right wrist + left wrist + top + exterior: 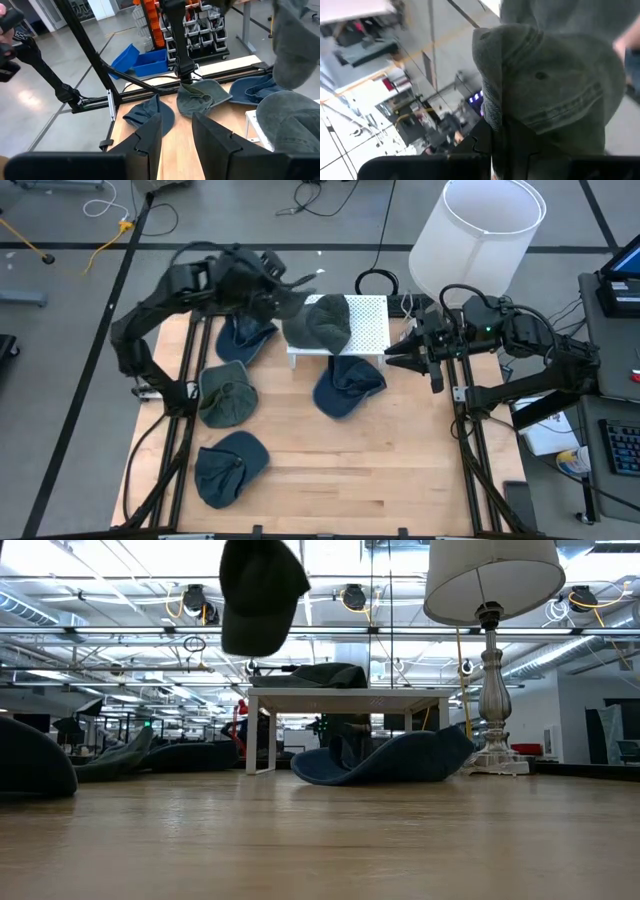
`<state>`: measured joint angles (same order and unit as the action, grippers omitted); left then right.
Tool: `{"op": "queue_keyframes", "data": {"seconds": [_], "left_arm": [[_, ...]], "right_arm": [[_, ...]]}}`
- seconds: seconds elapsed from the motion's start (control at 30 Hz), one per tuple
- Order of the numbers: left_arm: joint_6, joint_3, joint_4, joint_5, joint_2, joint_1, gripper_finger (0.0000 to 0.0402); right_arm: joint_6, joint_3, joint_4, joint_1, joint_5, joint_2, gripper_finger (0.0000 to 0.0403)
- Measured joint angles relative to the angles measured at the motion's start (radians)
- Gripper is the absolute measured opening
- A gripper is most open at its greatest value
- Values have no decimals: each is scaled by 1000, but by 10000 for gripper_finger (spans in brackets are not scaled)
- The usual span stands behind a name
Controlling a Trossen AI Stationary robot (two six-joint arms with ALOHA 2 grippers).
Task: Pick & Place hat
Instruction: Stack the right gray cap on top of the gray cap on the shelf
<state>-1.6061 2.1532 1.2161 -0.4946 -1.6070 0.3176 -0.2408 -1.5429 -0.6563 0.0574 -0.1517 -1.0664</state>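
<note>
My left gripper (283, 292) is shut on a dark grey hat (260, 595), held high above the left end of the small white stand (372, 315). This hat covers part of the left wrist view (555, 85) and shows in the right wrist view (295, 45). A second grey hat (322, 325) rests on top of the stand. My right gripper (395, 352) is open, hovering right of the stand and touching nothing; its fingers are apart in its wrist view (175, 132). My left gripper holds the dark grey hat by the edge of its crown (492, 117), pinched between the fingers; one layer or several, I cannot tell. The hat is lifted clear and hangs below the gripper (262, 625), above the stand's left end.
Several other hats lie on the table: a blue one (245, 338) under my left arm, a blue one (350, 385) in front of the stand, a green-grey one (226, 395) and a blue one (230, 465) nearer. A white-shaded lamp (478, 235) stands at the far right.
</note>
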Motion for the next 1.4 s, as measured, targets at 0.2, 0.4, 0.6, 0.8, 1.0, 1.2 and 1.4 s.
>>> {"op": "queue_keyframes", "data": {"seconds": [0.2, 0.4, 0.6, 0.8, 1.0, 1.2, 1.4], "left_arm": [[-87, 0, -5, -30, -42, 24, 26], [-76, 0, -38, -50, -41, -13, 26], [-34, 0, -47, -63, -16, -120, 26], [-8, -1, -71, -131, 13, -228, 26], [35, -1, -144, -143, 51, -317, 26], [65, 1, -258, -143, 94, -389, 26], [75, 0, -289, -155, 114, -436, 26]], "right_arm": [[44, 0, 0, 0, 2, 0, 98], [24, 0, 4, 0, 115, -16, 98], [19, 0, 81, -1, 232, -80, 97], [43, 0, 172, 0, 235, -170, 144], [20, 0, 160, 2, 234, -248, 237], [34, 0, 262, 2, 235, -305, 289], [81, 0, 392, 2, 284, -326, 296]]}}
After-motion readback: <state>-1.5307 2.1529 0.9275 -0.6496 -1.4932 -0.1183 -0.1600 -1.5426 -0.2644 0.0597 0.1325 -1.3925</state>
